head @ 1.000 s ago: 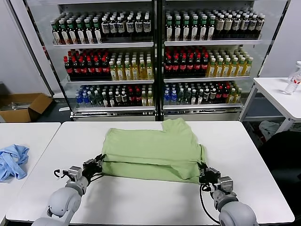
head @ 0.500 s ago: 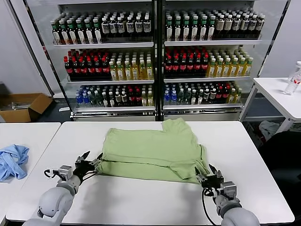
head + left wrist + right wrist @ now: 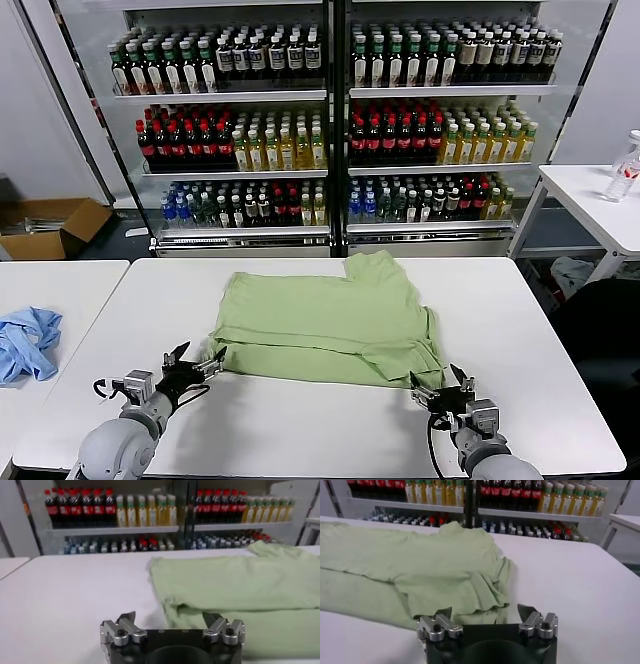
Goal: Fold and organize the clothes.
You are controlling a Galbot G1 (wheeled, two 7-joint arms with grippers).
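The green shirt (image 3: 328,318) lies partly folded mid-worktop (image 3: 300,420), its near hem doubled over. The left gripper (image 3: 190,366) sits just off the near-left corner and the right gripper (image 3: 442,391) off the near-right, both with jaws wide and empty. A good next fold likely needs both corners pinched evenly and lifted together. Bare worktop lies near and to either side; the far sleeve (image 3: 375,268) nears the far edge.

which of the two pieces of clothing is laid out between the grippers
The light green shirt on the middle table, lying folded between the left gripper and right gripper. The blue garment lies crumpled on the side table.
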